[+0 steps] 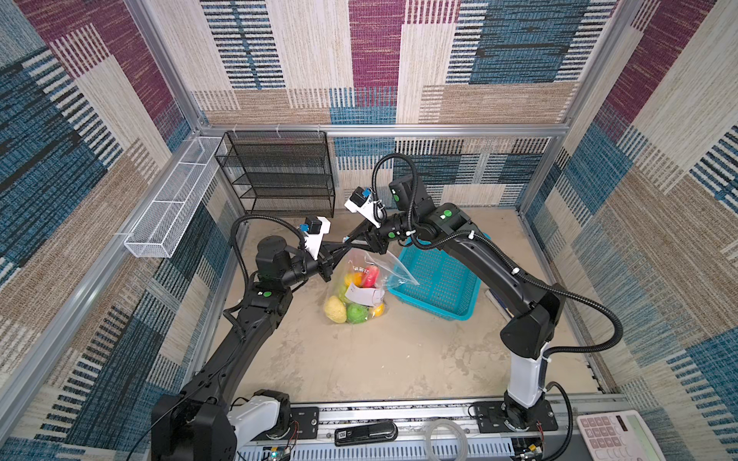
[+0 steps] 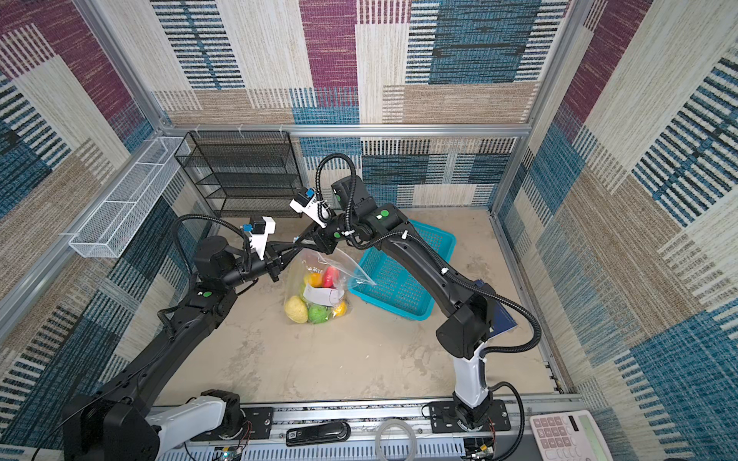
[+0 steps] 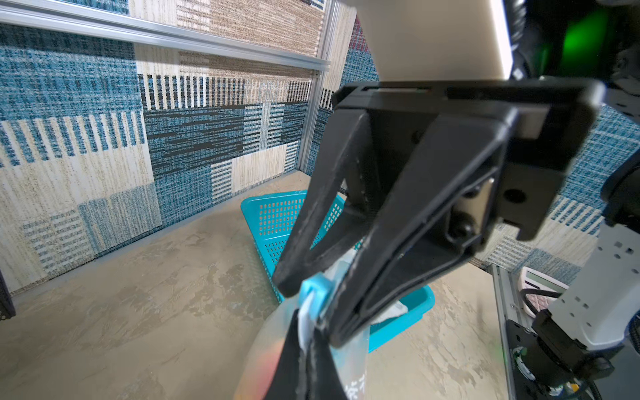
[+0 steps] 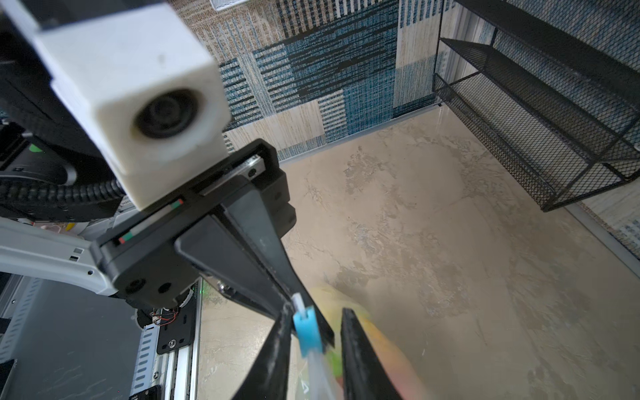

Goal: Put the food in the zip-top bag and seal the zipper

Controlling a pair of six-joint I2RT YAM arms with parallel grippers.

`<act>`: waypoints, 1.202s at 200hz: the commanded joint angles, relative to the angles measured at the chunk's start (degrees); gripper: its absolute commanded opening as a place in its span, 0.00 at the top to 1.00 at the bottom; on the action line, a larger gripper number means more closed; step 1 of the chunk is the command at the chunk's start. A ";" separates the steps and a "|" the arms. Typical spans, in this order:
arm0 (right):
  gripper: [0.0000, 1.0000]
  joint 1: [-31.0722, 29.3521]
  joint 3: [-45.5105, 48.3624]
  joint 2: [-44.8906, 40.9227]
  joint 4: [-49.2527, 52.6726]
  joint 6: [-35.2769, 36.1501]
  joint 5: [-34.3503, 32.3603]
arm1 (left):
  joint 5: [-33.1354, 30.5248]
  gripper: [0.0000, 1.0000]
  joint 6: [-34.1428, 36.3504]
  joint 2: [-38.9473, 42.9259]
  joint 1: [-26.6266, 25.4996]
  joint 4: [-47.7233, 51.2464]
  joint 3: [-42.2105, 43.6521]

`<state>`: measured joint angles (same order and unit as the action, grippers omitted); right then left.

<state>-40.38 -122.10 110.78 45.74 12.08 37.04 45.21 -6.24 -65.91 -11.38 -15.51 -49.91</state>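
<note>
The clear zip-top bag [image 1: 361,275] [image 2: 315,271] hangs upright over the floor, lifted by its top. The food [image 1: 351,309] [image 2: 315,311] fills its bottom: yellow, green, red and orange toy pieces. My left gripper [image 1: 346,240] [image 3: 304,329] is shut on the bag's zipper [image 4: 317,367] strip at the top corner. The light-blue slider [image 3: 313,291] [image 4: 306,332] sits right against those shut fingertips. My right gripper [image 1: 348,238] [image 4: 316,315] comes from the opposite side, open, with the slider between its fingers; one finger lies beside it, a gap shows at the other.
A turquoise perforated basket [image 1: 431,307] [image 2: 387,305] stands just right of the bag, under the right arm. A black wire shelf [image 1: 279,175] stands at the back wall, a white wire tray [image 1: 171,199] on the left wall. A calculator [image 1: 615,435] lies at the front right.
</note>
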 commanded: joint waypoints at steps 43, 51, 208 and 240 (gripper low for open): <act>0.83 -0.05 -2.15 1.22 1.65 0.33 1.71 | 1.13 1.00 0.62 -0.04 -0.31 -1.83 -0.71; 0.87 -0.05 -2.09 1.19 1.82 0.32 1.55 | 0.79 1.00 0.62 0.07 -0.31 -1.77 -0.59; 0.90 0.28 14.52 -6.35 -0.54 -0.53 -10.11 | -2.27 1.00 -0.34 2.54 -0.31 -3.48 0.34; 0.91 0.27 15.37 -7.00 -0.10 -0.42 -9.86 | -1.76 1.00 -0.79 2.07 -0.31 -3.87 0.24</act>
<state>-40.45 -107.83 104.12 38.65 12.05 33.85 43.46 -6.20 -64.20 -11.86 -10.96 -49.06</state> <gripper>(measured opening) 0.113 0.049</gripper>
